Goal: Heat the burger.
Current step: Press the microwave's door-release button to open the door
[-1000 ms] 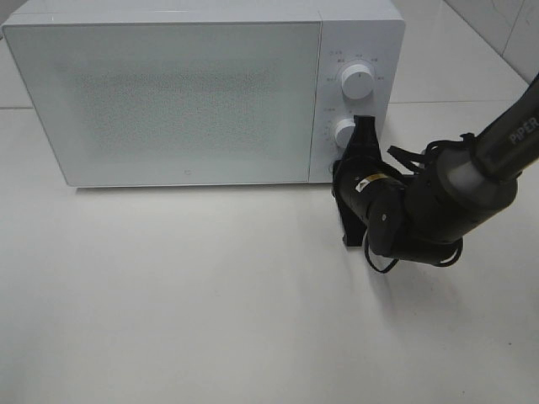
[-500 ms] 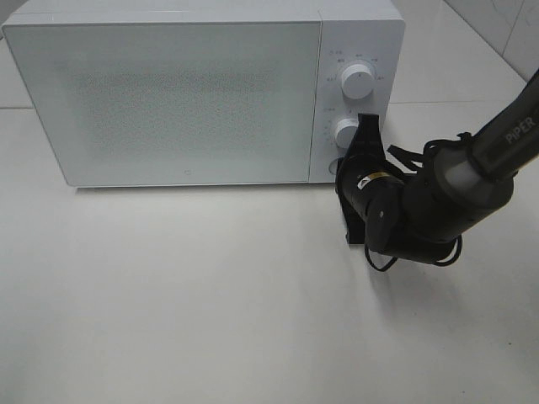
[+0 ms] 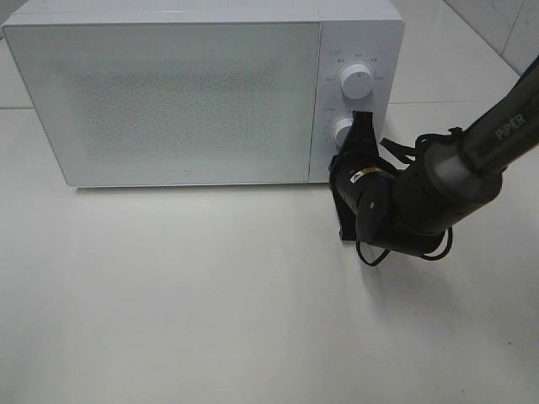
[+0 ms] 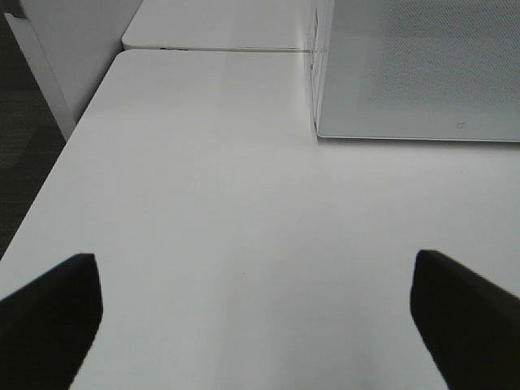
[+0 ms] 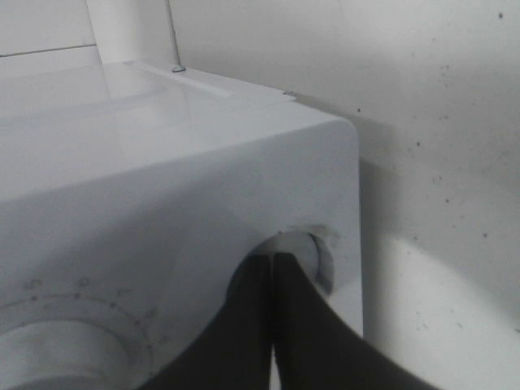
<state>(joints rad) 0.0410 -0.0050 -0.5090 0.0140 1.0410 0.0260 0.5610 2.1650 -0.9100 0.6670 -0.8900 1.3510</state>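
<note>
The burger is out of view. The white microwave (image 3: 168, 93) stands at the back of the table with its door shut. My right gripper (image 3: 338, 166) is shut and empty. Its tips are at the lower of the two knobs on the control panel. In the right wrist view the closed fingertips (image 5: 272, 258) touch a round knob (image 5: 317, 256) near the panel's corner. My left gripper (image 4: 253, 258) is open and empty above bare table in front of the microwave's left end. It does not show in the exterior view.
The white table (image 3: 210, 295) runs in front of the microwave. Its left edge (image 4: 57, 162) drops to a dark floor. A second white surface (image 4: 219, 24) lies behind. The right arm (image 3: 472, 160) reaches in from the right.
My right gripper has moved a little left and toward the control panel, and is now at the lower knob. The microwave door has stayed shut.
</note>
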